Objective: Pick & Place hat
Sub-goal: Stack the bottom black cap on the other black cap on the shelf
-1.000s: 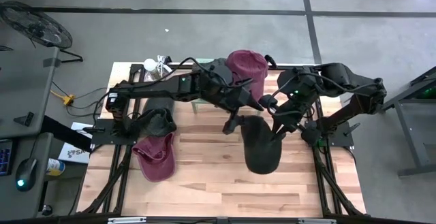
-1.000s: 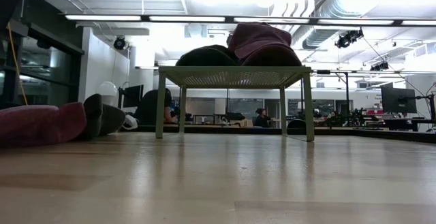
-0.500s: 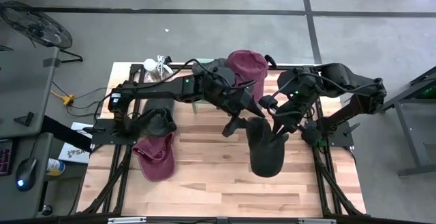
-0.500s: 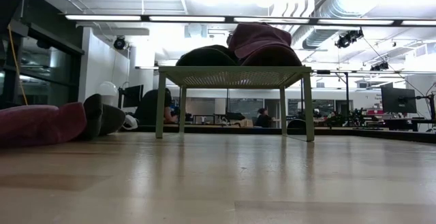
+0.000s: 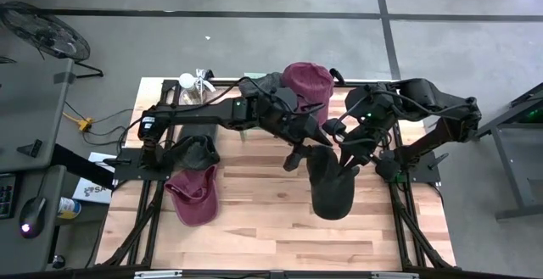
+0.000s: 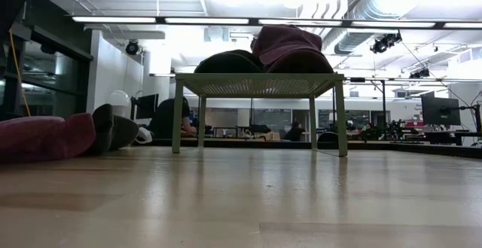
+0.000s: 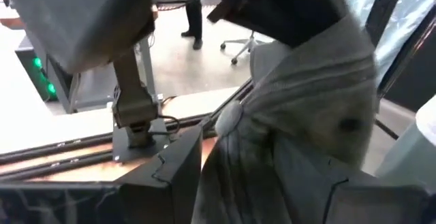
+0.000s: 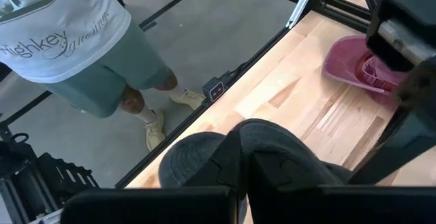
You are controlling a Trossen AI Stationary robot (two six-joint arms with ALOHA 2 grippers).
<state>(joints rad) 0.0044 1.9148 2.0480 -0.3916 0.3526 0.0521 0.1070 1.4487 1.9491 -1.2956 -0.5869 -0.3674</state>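
wooden table point(image 5: 254, 220) carries the mid-air handover: right gripper point(image 5: 346, 167) pinches the dark hat point(image 5: 331, 190) hanging right of centre, left gripper point(image 5: 304, 150) beside it, fingers unreadable, next carry toward the rack point(image 6: 260, 84).

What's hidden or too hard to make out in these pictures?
- High view: how the right gripper holds the dark hat; arm and fabric cover it.
- High view: whether the left gripper touches that hat; too small.
- Low view: neither gripper shows.
- Right wrist view: the person is cut off by the edge.
- Left wrist view: grey fabric covers the centre, blurred.
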